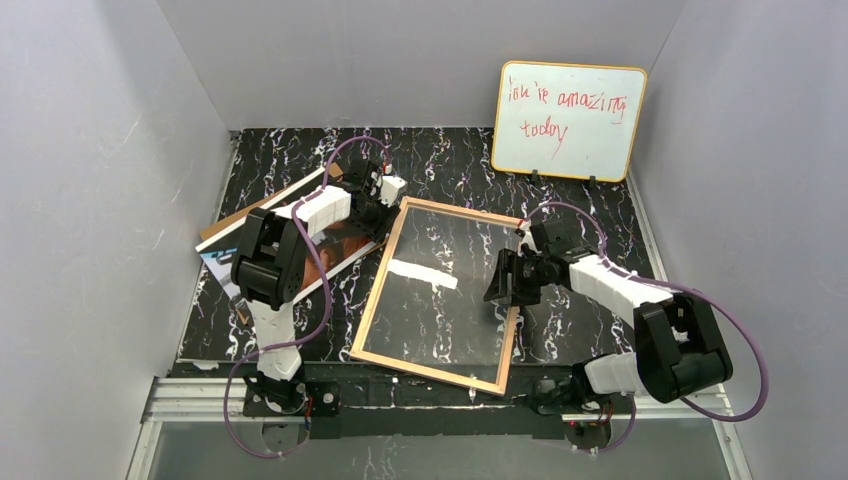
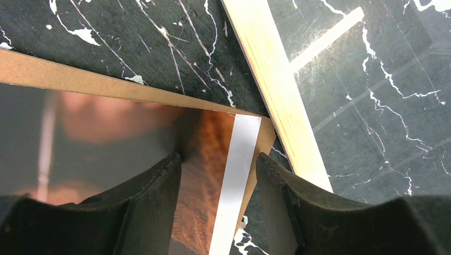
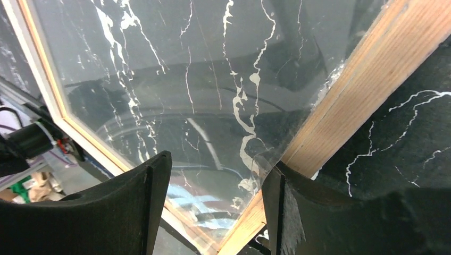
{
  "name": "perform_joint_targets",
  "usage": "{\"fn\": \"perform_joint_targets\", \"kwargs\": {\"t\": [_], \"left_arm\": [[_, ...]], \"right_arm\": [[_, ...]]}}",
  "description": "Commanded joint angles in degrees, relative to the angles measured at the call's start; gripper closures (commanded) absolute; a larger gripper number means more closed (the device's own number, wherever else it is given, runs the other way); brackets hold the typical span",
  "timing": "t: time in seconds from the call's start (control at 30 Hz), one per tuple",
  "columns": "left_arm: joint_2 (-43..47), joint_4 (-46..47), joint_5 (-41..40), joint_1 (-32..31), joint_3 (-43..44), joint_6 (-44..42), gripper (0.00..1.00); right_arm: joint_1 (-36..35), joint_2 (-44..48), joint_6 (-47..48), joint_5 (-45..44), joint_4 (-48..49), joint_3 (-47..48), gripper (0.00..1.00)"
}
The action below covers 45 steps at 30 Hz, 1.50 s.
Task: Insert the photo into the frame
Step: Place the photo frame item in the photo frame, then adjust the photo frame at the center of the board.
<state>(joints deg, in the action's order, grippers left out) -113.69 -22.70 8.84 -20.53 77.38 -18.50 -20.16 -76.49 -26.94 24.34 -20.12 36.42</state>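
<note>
Now the frame (image 1: 372,298) is lying flat, wood side up, with the photo (image 2: 106,127) resting on a brown board (image 2: 80,79) just left of it. The left gripper (image 2: 218,162) is down low, open at the photo's corner, the right gripper (image 3: 217,166) hanging open across the frame's right edge

— Kitchen? Workshop?
— Neither. Robotics lab, a closed test cell.
— Shown by what?
— Boxed in by plain grey wall panels (image 1: 100,200) on three sides of a black marble-patterned desk (image 1: 450,150). Left arm (image 1: 270,260) and right arm (image 1: 640,300) bolted to an aluminium rail (image 1: 190,398) at the near edge, trailing purple cables (image 1: 757,350). Orange-rimmed whiteboard (image 1: 570,120) propped at the back.
</note>
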Motion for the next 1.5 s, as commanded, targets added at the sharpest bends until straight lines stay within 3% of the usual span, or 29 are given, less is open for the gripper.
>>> {"fn": "perform_joint_targets", "kwargs": {"t": [0.0, 0.17, 0.3, 0.53, 0.97, 1.47], "left_arm": [[-8.0, -6.3, 3.7, -1.1, -5.5, 0.1, 0.49], [-8.1, -6.3, 3.5, -1.0, -5.6, 0.0, 0.49], [-8.0, -6.3, 3.4, -1.0, -5.5, 0.0, 0.49], [-7.6, -6.5, 3.4, -0.7, -5.6, 0.0, 0.49], [-6.7, -6.4, 4.0, -0.5, -6.6, 0.2, 0.49], [-7.7, -5.0, 3.5, -0.5, -6.3, 1.1, 0.49]], "right_arm": [[-2.3, -0.8, 2.1, -7.4, -5.8, 4.3, 0.30], [-3.8, -0.9, 3.5, -13.2, -11.5, 8.0, 0.28], [-3.8, -0.4, 4.1, -15.2, -13.8, 9.6, 0.16], [-3.1, 0.8, 2.4, -20.4, -14.2, 10.8, 0.14], [6.5, -3.0, -5.2, -2.7, 5.2, 4.7, 0.15], [6.7, -21.8, -5.2, 0.7, 11.2, 19.5, 0.18]]}}
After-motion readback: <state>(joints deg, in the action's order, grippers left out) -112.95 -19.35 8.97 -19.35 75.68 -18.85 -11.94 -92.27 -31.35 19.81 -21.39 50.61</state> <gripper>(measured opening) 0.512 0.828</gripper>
